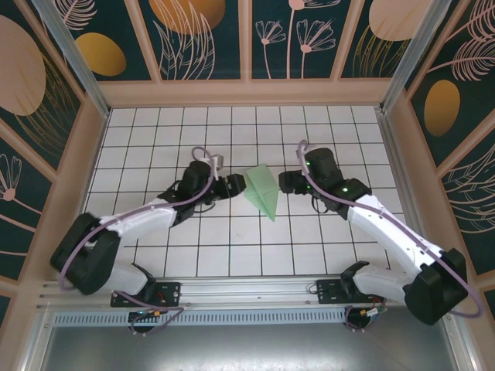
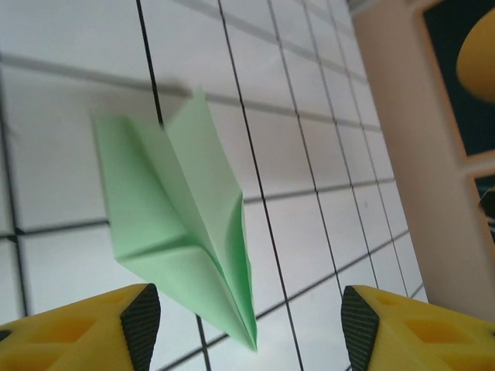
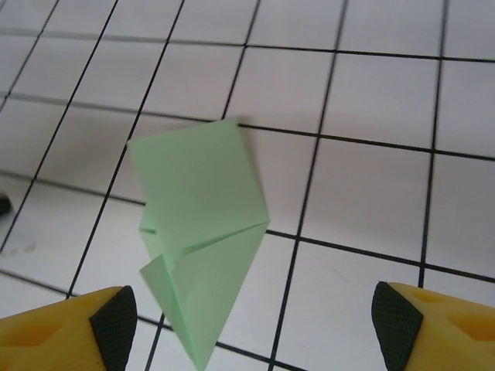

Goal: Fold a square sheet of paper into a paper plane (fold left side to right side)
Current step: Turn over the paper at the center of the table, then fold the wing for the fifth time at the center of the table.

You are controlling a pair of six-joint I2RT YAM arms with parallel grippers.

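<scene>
The square sheet of paper is folded into a pale green paper plane, a narrow dart with its point toward the near edge, lying free on the white tiled table. My left gripper sits just left of it, open. My right gripper sits just right of it, also open. In the left wrist view the paper plane lies ahead of the left gripper, its tip between the wide-apart pads and touching neither. In the right wrist view the paper plane lies ahead and to the left of the right gripper, whose pads hold nothing.
The gridded table is boxed in by low wooden walls at the back and sides. A wooden wall with dark panels stands to the right in the left wrist view. Both arm bases sit on the rail at the near edge.
</scene>
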